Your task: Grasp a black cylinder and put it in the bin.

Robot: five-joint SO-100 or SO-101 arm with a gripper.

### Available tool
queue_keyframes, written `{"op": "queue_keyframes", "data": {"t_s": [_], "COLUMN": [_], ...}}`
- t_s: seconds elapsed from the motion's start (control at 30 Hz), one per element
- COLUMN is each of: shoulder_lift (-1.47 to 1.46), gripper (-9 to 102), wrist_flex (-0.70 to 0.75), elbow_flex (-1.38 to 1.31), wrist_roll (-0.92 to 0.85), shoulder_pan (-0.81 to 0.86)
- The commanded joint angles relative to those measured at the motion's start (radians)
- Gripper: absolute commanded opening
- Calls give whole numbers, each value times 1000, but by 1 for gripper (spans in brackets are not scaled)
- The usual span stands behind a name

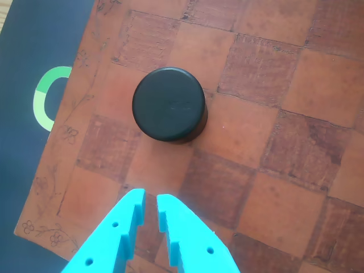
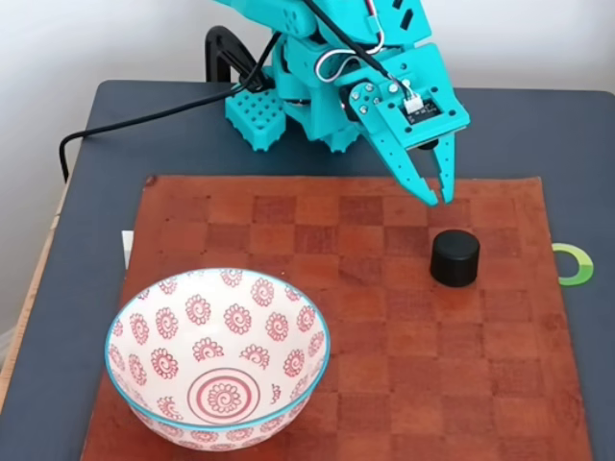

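Brown checkered leather mat (image 2: 288,216) laid on a dark table (image 2: 115,163) before a white wall — black cylinder (image 2: 455,257) standing upright on it, right of the bin (image 2: 217,360); gripper (image 2: 439,199) raised just behind the cylinder, fingers narrowly parted, nothing held.

Place: a home hobby corner, by the look of it
Surface: a small dark table (image 2: 115,125) against a plain white wall (image 2: 96,38); pale wood floor at the near left
Covering: a brown leather chessboard mat (image 2: 384,384) with hand-drawn flowers along its border
Household ware: a patterned bowl (image 2: 154,379) at the near left
Rig: a teal printed arm (image 2: 327,67) clamped at the far edge; a black cable (image 2: 125,123) trailing left
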Motion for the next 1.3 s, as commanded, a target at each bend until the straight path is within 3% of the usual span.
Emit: {"op": "queue_keyframes", "data": {"t_s": [0.0,0.23,0.5,0.8,1.27], "shoulder_lift": [40,25,23,3,-637], "gripper": [0,0,0,0,0], "wrist_flex": [5,8,176,172,170], "elbow_flex": [-63,-132,-268,-348,-693], "wrist_roll": [-9,-11,-11,-44,-38], "shoulder_pan": [0,0,2,5,3]}}
